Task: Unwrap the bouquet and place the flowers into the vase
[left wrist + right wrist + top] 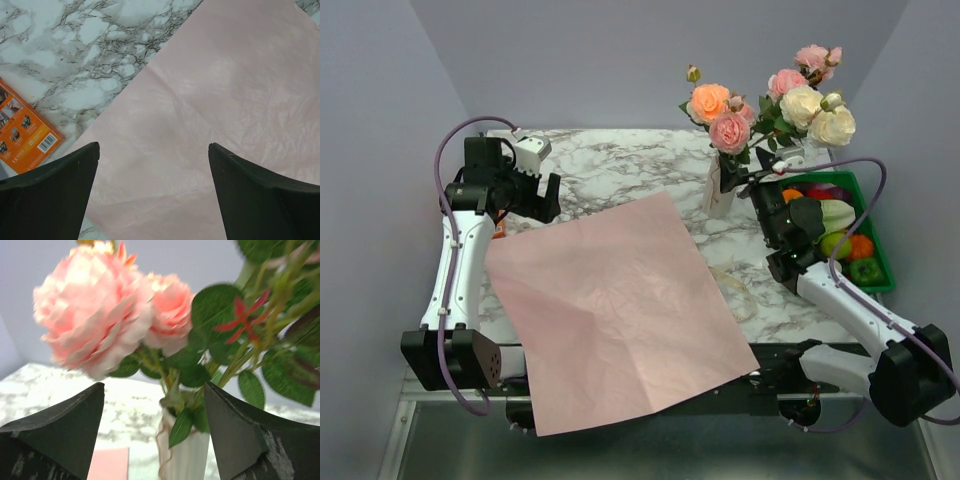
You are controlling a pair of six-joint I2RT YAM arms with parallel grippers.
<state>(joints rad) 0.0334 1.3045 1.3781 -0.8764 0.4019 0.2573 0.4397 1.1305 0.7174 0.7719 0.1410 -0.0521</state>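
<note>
The table (620, 170) has a white marble top with grey veins, and plain grey walls (620, 60) close it in. A pink paper sheet (610, 300) lies flat over the near middle and goes past the near edge. The flowers (770, 105) stand in the vase (720, 198) at the far right, just beside a green crate (875, 235). The right gripper (154, 390) is near the vase, jaws apart, holding nothing. The left gripper (154, 150) is spread wide above the sheet. Its wrist view shows an orange printed box (25, 132), which the top view almost hides.
</note>
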